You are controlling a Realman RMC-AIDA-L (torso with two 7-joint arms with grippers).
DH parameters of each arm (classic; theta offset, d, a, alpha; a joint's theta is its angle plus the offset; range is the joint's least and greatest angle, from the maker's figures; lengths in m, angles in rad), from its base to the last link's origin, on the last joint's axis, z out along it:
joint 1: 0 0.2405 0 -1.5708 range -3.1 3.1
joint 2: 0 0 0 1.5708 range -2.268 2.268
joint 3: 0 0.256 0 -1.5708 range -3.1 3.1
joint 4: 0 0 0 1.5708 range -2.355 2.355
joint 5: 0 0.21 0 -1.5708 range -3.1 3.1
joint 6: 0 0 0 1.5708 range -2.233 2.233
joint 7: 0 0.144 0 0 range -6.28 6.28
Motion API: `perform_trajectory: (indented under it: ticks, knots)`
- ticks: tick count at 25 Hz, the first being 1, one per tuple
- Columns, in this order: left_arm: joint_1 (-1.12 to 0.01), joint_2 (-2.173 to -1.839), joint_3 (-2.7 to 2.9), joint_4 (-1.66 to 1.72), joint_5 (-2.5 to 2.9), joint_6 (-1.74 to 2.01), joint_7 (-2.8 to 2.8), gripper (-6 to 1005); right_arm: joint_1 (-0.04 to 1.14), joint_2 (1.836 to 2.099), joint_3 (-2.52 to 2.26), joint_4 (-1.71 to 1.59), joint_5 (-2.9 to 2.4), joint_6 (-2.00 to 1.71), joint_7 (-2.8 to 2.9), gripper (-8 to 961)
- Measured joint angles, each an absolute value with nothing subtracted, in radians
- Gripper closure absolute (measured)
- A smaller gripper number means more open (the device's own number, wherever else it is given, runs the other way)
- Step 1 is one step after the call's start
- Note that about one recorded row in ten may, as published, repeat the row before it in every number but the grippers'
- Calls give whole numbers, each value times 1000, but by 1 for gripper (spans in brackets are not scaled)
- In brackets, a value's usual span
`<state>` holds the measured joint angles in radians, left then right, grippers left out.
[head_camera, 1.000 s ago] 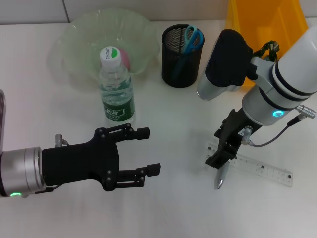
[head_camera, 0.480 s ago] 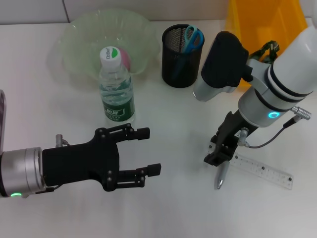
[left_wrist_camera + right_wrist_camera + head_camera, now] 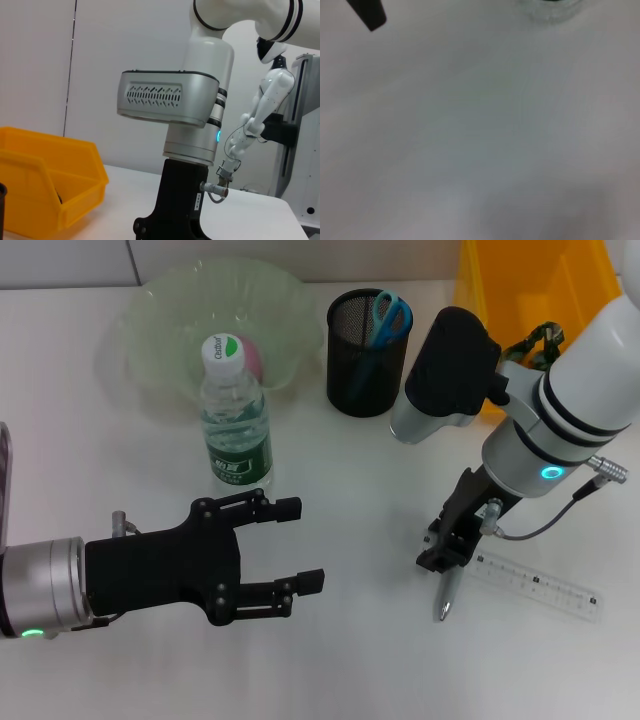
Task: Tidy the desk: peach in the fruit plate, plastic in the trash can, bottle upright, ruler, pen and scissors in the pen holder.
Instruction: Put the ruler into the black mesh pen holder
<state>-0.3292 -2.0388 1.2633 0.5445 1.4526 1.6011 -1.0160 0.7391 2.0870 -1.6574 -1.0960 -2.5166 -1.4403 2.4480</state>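
Note:
The bottle (image 3: 236, 420) stands upright in front of the green fruit plate (image 3: 160, 315), where the pink peach (image 3: 256, 362) lies. A black mesh pen holder (image 3: 367, 345) has the teal-handled scissors (image 3: 390, 315) in it. On the table at the right lie the silver pen (image 3: 446, 596) and the clear ruler (image 3: 545, 586). My right gripper (image 3: 446, 545) is low over the pen's upper end and the ruler's left end. My left gripper (image 3: 295, 548) hovers open near the front left, holding nothing.
A yellow bin (image 3: 530, 280) stands at the back right, also seen as the yellow bin (image 3: 45, 185) in the left wrist view behind the right arm (image 3: 192, 125). Bare white table lies between the two grippers.
The right gripper has shifted slightly over the pen's end, and the ruler has slid a little to the right. The left arm has not moved.

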Motion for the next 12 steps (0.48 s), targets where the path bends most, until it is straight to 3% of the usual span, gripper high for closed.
perform_trajectory:
  ticks: [12]
  knots:
    - [-321, -2041, 1262, 567, 1453, 1608, -1024, 202, 656, 2084, -1495, -1374, -2505, -1456, 2468, 582]
